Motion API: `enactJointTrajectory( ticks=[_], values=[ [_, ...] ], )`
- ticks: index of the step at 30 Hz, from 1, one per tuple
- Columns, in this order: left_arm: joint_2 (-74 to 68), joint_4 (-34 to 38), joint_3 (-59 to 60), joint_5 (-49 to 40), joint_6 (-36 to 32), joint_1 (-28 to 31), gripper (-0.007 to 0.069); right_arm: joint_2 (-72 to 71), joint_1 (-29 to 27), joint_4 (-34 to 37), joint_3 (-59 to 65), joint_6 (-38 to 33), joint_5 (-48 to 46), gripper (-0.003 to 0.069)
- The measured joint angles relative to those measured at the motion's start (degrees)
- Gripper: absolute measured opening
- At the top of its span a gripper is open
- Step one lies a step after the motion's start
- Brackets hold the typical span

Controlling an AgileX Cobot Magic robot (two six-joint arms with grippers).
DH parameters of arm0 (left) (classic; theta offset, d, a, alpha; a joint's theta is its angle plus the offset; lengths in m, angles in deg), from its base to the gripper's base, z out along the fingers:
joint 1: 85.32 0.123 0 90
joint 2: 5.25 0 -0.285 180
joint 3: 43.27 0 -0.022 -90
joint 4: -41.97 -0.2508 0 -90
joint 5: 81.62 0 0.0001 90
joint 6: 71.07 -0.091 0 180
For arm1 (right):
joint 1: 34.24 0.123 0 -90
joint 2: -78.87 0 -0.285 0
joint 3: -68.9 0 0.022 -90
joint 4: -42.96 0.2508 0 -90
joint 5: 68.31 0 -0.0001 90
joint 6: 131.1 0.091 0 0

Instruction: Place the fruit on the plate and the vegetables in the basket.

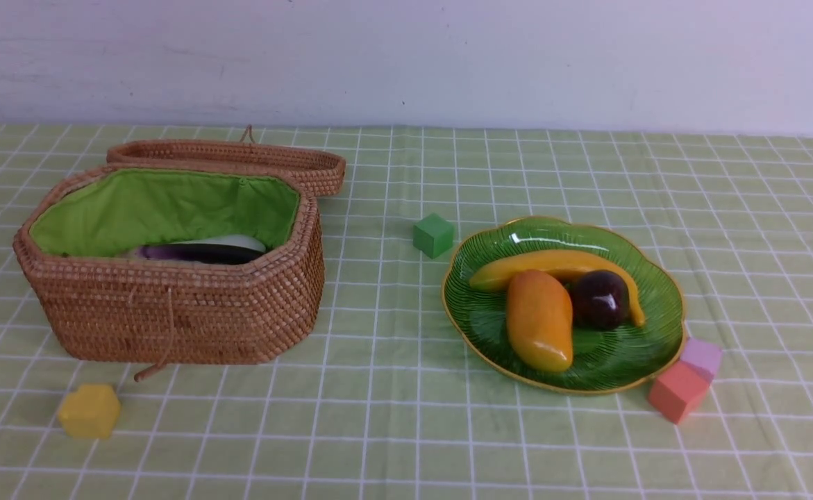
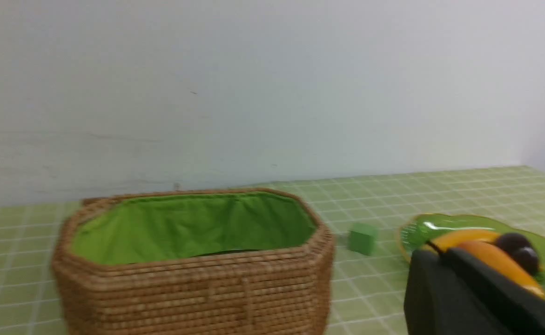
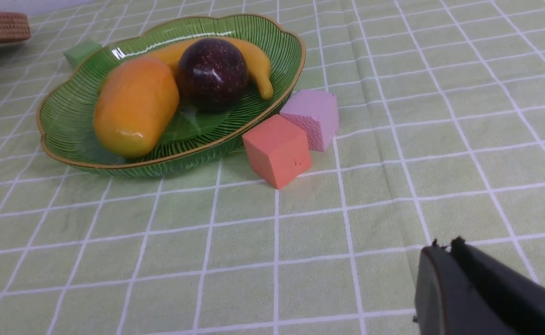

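We see a checked tablecloth (image 1: 392, 417) covering the table, and on its left half the basket (image 1: 170, 312) stands open, its lid (image 1: 239, 156) lying back toward the far edge. Inside, against the green lining (image 1: 156, 205), lie the eggplant (image 1: 198, 253) and something white, likely the radish (image 1: 229, 242); we cannot make out a carrot. On the right half sits the plate (image 1: 628, 361) with all 3 fruits: the banana (image 1: 552, 264) at the back, the mango (image 1: 539, 321) in front and the mangosteen (image 1: 599, 298) beside it. 4 blocks lie around: yellow (image 1: 89, 411), red (image 1: 677, 392), pink (image 1: 702, 357) and green (image 1: 434, 235). The left gripper (image 2: 440, 253) and right gripper (image 3: 442, 245) are both pressed together, pinching nothing.
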Motion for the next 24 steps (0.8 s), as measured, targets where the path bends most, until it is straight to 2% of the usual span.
enactJointTrajectory(
  ticks=[3,7,9,11,13,24],
  values=[
    [0.13,2.50,3.46,0.17,-2.57,7.75,-0.0013,0.00,0.00,-0.06,0.00,0.00,-0.06,0.0031],
    [0.13,3.84,10.66,-0.14,-0.26,13.51,-0.0013,0.00,0.00,-0.06,0.00,0.00,-0.06,0.0037],
    [0.13,3.84,12.48,-1.75,1.33,13.82,-0.0013,0.00,0.00,-0.06,0.00,0.00,-0.06,0.0038],
    [0.13,3.13,13.53,-8.14,4.96,13.67,-0.0013,0.00,0.00,-0.06,0.00,0.00,-0.06,0.0042],
    [0.13,2.74,13.76,-10.45,6.02,13.19,-0.0013,0.00,0.00,-0.06,0.00,0.00,-0.06,0.0044],
    [0.13,2.13,13.76,-9.64,6.61,12.55,-0.0013,0.00,0.00,-0.06,0.00,0.00,-0.08,0.0051]
  ],
)
